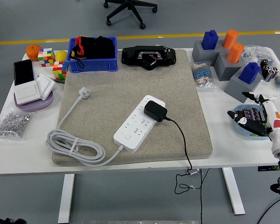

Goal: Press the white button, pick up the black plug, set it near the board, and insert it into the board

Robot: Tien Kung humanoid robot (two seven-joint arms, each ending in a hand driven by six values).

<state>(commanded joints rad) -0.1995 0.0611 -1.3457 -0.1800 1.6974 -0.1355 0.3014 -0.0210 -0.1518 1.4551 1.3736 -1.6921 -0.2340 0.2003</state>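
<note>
A white power strip [138, 122] lies on the beige mat [130, 88], its white cable [74, 144] coiled at the mat's left front. The black plug [155, 111] sits in the strip's far end; its black cord [182, 140] runs off the table's front edge. My right hand [256, 119] is at the table's right edge, well right of the strip, fingers spread and holding nothing. The left arm just shows at the bottom left corner of the view.
A blue bin [92, 55] and a black device [148, 56] stand at the back. Grey blocks with blue and orange pegs [228, 56] are back right. A blue dish [249, 122] lies under my right hand. Switches on a purple plate [31, 91], cubes and screws are at left.
</note>
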